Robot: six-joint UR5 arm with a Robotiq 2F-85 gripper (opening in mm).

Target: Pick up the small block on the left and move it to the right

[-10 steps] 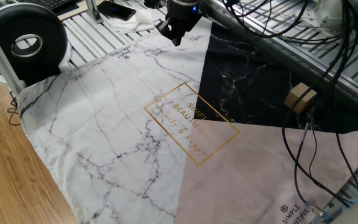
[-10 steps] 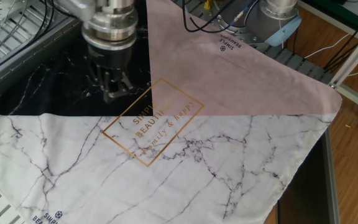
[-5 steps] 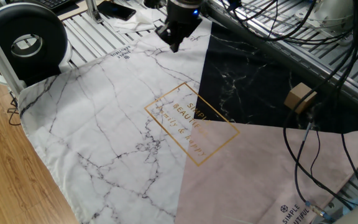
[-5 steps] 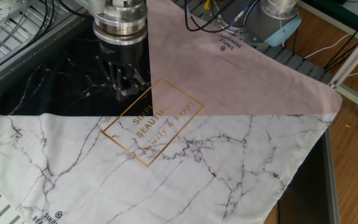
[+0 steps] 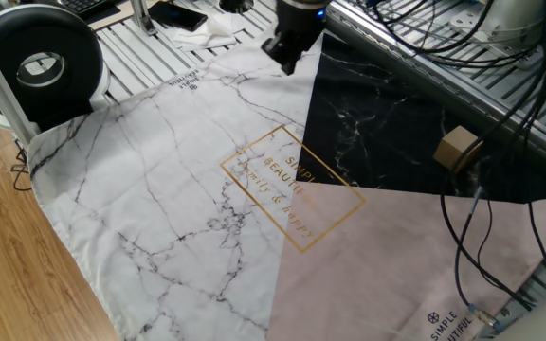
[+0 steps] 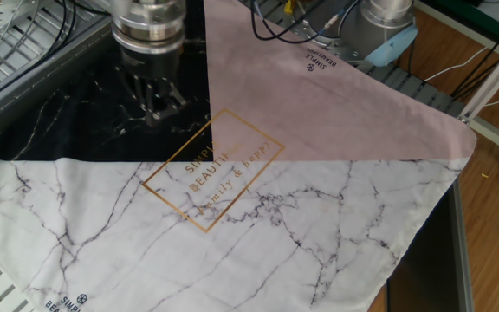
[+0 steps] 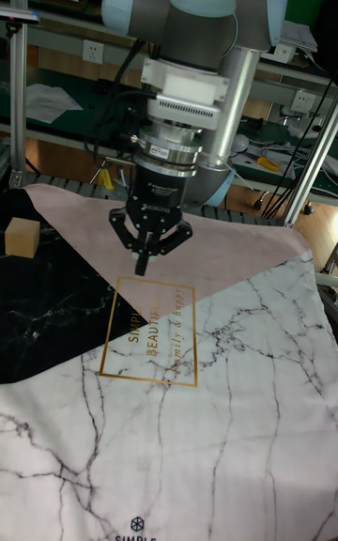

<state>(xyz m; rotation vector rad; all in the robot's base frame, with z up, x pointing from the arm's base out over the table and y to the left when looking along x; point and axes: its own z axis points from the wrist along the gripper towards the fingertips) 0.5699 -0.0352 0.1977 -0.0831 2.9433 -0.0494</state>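
From my station: the small light-tan cube-shaped block (image 5: 458,148) sits on the black marble-print section of the three-tone cloth (image 5: 188,180) that covers the worktop. In the one fixed view it lies near the far right edge of the black patch, just beside dark cables (image 5: 500,90). In the tall fixed view the same block (image 7: 22,236) shows at the left edge, where black meets the pink section.

The two-finger gripper (image 5: 290,59) hangs above the cloth, well apart from the block. In the tall fixed view the gripper (image 7: 143,265) points straight down over the upper left corner of the gold-printed rectangle (image 7: 150,332). Jaws drawn together, tips meeting in a point, grasping nothing. The other fixed view shows the gripper (image 6: 155,114) over the black section, near the pink border; the block is out of that frame.

A round black device with a grey centre (image 5: 38,64) stands at the worktop's corner beyond the white marble section.
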